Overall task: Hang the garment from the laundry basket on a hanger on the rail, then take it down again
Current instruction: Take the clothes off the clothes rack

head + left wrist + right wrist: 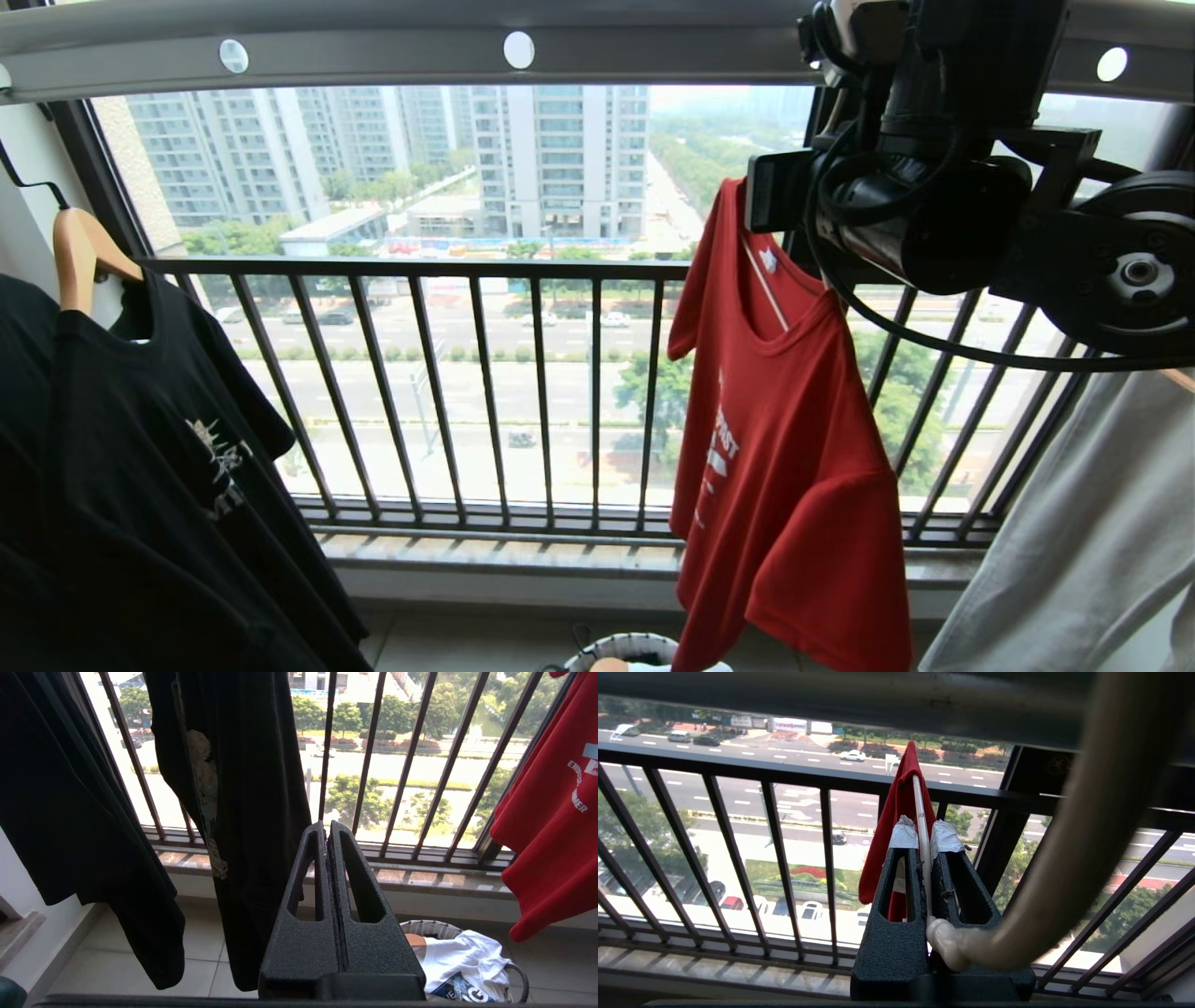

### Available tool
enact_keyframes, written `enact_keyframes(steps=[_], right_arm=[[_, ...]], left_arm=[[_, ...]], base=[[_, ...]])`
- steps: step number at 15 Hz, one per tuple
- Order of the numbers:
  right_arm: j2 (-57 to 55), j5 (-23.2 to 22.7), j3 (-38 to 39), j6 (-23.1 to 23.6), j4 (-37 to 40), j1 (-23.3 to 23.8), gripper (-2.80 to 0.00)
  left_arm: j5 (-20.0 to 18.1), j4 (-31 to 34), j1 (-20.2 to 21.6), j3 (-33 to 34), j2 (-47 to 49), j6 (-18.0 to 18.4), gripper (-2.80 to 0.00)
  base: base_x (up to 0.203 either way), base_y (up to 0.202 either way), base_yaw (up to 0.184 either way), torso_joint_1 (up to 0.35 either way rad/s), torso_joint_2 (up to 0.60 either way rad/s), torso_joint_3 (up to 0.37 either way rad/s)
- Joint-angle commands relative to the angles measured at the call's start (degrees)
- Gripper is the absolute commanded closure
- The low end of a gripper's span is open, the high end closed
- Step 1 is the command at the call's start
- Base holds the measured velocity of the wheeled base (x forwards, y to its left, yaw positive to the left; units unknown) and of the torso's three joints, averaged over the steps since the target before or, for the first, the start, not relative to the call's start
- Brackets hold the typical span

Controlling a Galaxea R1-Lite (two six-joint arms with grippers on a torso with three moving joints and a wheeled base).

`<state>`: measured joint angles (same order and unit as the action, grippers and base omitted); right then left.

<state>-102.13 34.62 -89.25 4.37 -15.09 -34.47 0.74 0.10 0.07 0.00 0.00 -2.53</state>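
Observation:
The garment, a red T-shirt [784,448] with white print, hangs on the thin white hanger [767,285] to the right of centre, just below the grey rail [373,51]. My right arm [934,187] reaches up beside it and hides the hook. In the right wrist view my right gripper [923,833] is shut on the hanger's wire [920,807], with the garment [896,812] beyond it. The hanger's hook [1087,835] curves up toward the rail [878,695]; I cannot tell whether it rests on it. My left gripper [327,828] is low, shut and empty. The laundry basket [430,928] stands on the floor.
Black T-shirts [168,467] hang at the left on a wooden hanger [79,252]. The black balcony railing [467,373] runs behind everything. A pale cloth [1074,560] hangs at the far right. A white T-shirt [467,961] lies in the basket.

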Motion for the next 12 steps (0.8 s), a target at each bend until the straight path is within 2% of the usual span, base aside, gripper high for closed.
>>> enact_keyframes(steps=[1,12], right_arm=[[2.0,0.1,0.0,0.1,-0.3,-0.1,0.00],[6.9,0.1,0.5,0.3,-0.3,-0.4,0.00]], left_arm=[[0.0,0.0,0.0,0.0,0.0,0.0,0.00],[0.0,0.0,0.0,0.0,0.0,0.0,0.00]], base=[[0.000,0.000,0.000,0.000,0.00,0.000],[0.000,0.000,0.000,0.000,0.00,0.000]])
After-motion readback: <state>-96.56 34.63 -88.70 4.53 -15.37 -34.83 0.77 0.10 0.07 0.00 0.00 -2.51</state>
